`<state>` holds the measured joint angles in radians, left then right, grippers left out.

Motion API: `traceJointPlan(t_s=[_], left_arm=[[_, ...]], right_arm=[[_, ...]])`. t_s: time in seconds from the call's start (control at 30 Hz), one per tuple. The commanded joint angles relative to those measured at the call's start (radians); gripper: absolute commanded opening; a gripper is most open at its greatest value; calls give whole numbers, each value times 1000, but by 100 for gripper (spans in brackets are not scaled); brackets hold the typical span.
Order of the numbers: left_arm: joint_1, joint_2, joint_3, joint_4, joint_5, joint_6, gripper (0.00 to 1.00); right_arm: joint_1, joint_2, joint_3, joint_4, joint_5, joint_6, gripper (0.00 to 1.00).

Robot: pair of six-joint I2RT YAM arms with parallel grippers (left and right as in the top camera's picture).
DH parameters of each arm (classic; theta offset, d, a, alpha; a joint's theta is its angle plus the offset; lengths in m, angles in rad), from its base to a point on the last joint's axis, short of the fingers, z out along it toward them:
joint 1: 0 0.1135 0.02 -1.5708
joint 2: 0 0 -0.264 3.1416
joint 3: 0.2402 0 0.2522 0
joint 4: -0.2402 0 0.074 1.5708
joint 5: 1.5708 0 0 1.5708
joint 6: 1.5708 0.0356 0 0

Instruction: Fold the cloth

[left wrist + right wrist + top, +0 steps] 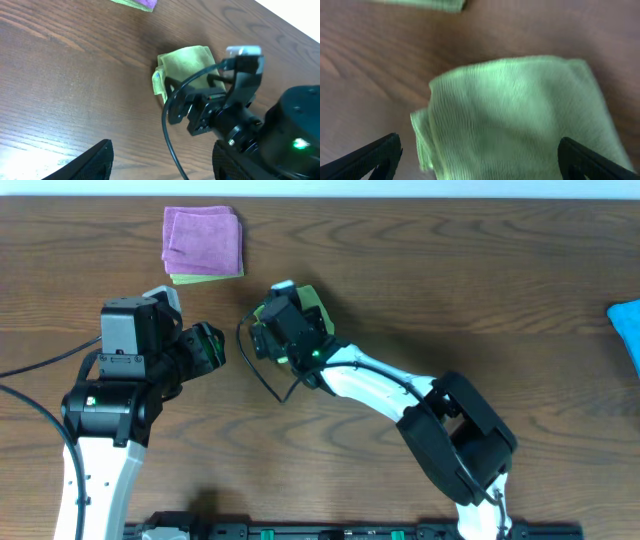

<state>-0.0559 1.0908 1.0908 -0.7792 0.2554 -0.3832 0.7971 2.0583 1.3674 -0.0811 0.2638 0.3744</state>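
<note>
Right now your right claw (479, 142) hangs directly over the cloth (520, 115), its jaws spread wide and holding nothing. Seen from the right wrist, the folded lime-green bundle runs roughly 9 to 3 o'clock, along the line between the 2 fingers. On the overhead view it lies left of table centre, at about 3 o'clock from your left claw (207, 345), which stands partly open and empty, so the right arm is nearer.
</note>
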Motion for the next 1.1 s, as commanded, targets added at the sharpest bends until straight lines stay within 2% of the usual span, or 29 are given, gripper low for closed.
traceJointPlan(t_s=[0.0,0.1,0.17,0.23,0.27,0.37,0.53,0.6,0.7,1.07], left_arm=[[3,-6,7,2,-3,25,65],[3,-6,7,4,-3,24,65],[3,-6,7,6,1,24,65],[3,-6,7,6,1,24,66],[3,-6,7,6,1,24,65],[3,-6,7,10,1,23,66],[3,-6,7,26,5,8,66],[3,-6,7,35,5,-4,66],[3,-6,7,43,8,-6,66],[3,-6,7,43,8,-6,66]], right_arm=[[3,1,74,-22,90,-17,99],[-21,1,89,-40,95,-32,99],[-56,5,89,-76,95,-31,94],[-104,6,89,-115,66,-12,93],[-135,6,89,-127,24,-12,86],[-212,6,89,-133,-124,-11,51],[-262,34,89,-136,-270,21,14],[-253,35,89,-141,-272,21,6],[-226,34,89,-145,-272,21,1],[-177,48,89,-185,-241,14,1]])
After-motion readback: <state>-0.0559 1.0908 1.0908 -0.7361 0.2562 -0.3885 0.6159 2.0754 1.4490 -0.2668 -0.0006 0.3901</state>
